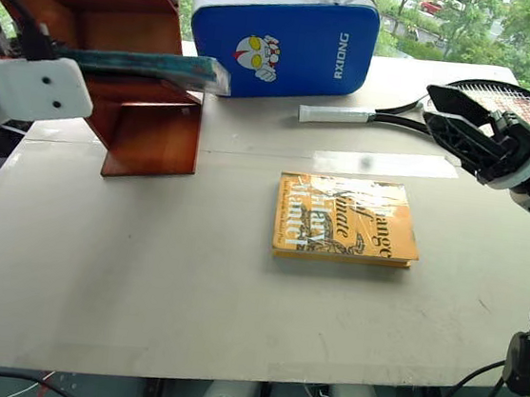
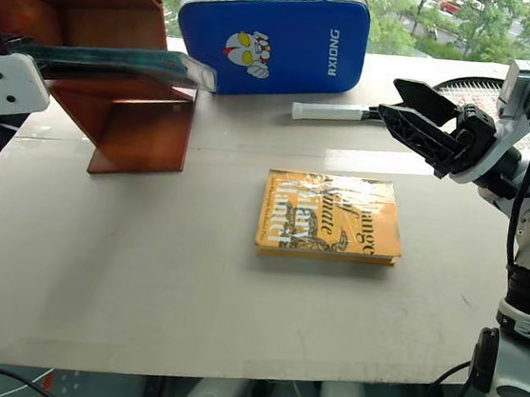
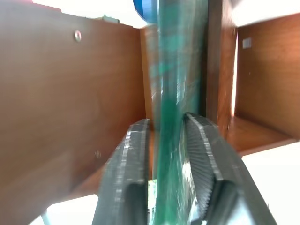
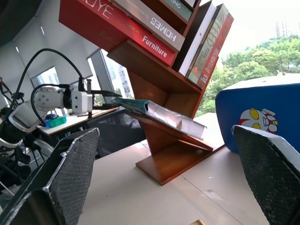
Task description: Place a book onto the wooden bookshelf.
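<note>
My left claw (image 3: 164,159) blurs the teal book (image 3: 176,84) running ahead of it between my fingers (image 3: 133,154); I cannot tell whether the pads press its cover or stand just off it. Its lettering is unreadable, and whether its far end rests on a board of the wooden bookshelf (image 1: 153,133) is unclear. The shelf's upper part is cut off by the frame. Beyond my right claw (image 2: 413,115), the racket (image 2: 488,90) is partly hidden behind my arm. The yellow book's (image 1: 344,219) title is glare-smeared under its wrap.
</note>
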Robot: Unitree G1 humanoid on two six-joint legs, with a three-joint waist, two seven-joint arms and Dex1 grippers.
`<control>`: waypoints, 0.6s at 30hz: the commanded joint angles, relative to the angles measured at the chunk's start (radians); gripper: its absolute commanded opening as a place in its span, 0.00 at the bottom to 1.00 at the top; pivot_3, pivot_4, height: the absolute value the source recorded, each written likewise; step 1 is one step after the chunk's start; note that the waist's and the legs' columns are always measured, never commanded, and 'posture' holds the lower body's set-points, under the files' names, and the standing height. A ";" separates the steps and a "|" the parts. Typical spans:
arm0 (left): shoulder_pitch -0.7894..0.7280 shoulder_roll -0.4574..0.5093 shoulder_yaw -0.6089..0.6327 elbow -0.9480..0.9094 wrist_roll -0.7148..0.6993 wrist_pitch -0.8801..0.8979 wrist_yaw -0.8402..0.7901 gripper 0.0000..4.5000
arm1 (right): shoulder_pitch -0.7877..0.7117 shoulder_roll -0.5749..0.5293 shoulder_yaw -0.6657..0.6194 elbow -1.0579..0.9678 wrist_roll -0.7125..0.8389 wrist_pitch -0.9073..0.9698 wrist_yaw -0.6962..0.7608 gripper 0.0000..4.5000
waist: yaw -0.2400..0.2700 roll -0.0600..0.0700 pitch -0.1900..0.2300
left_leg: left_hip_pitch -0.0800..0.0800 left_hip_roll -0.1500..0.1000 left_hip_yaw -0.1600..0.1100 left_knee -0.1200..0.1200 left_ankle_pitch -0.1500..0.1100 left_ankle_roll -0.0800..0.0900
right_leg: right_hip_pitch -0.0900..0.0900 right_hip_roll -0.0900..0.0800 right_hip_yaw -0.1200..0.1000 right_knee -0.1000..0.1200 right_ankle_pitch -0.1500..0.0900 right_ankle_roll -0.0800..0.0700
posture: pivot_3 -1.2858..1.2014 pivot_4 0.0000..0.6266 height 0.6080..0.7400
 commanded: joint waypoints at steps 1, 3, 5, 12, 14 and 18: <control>0.003 -0.015 0.059 -0.034 0.008 0.035 0.021 0.58 | -0.012 -0.005 -0.029 -0.025 0.012 -0.017 0.005 1.00 | 0.000 0.000 0.000 | 0.000 0.000 0.000 0.000 0.000 0.000 | 0.000 0.000 0.000 0.000 0.000 0.000 | 0.52 0.24 1.00; 0.017 -0.037 0.063 -0.053 0.006 0.049 0.023 0.78 | -0.009 -0.005 -0.027 -0.017 0.007 -0.021 0.009 1.00 | 0.001 0.000 0.000 | 0.000 0.000 0.000 0.001 0.000 0.000 | 0.000 0.000 0.000 0.000 0.000 0.000 | 0.52 0.24 1.00; 0.011 -0.080 0.080 -0.087 -0.023 0.087 0.036 0.98 | 0.000 -0.009 -0.026 -0.009 -0.002 -0.027 0.013 1.00 | 0.001 0.000 0.000 | 0.000 0.000 0.000 0.001 0.000 0.000 | 0.000 0.000 0.000 0.001 0.000 0.000 | 0.52 0.24 1.00; -0.070 -0.235 0.152 -0.233 -0.301 0.247 -0.011 0.99 | 0.094 -0.065 -0.028 -0.005 -0.081 -0.055 0.048 1.00 | 0.004 0.001 -0.001 | -0.002 0.000 0.000 0.007 0.000 0.000 | 0.001 0.000 -0.001 0.002 0.000 0.000 | 0.52 0.24 1.00; -0.040 -0.303 0.182 -0.309 -0.477 0.367 -0.071 0.99 | 0.147 -0.088 -0.026 -0.016 -0.113 -0.075 0.066 1.00 | 0.004 0.001 -0.001 | -0.002 0.000 0.000 0.009 0.000 0.000 | 0.001 -0.001 -0.001 0.002 0.000 0.000 | 0.52 0.24 1.00; 0.151 -0.434 0.219 -0.489 -0.835 0.641 -0.150 0.99 | 0.303 -0.148 0.008 -0.010 -0.231 -0.173 0.146 1.00 | 0.003 0.002 -0.002 | -0.002 0.000 0.000 0.011 0.000 0.000 | 0.003 -0.001 -0.001 0.002 0.000 0.000 | 0.52 0.24 1.00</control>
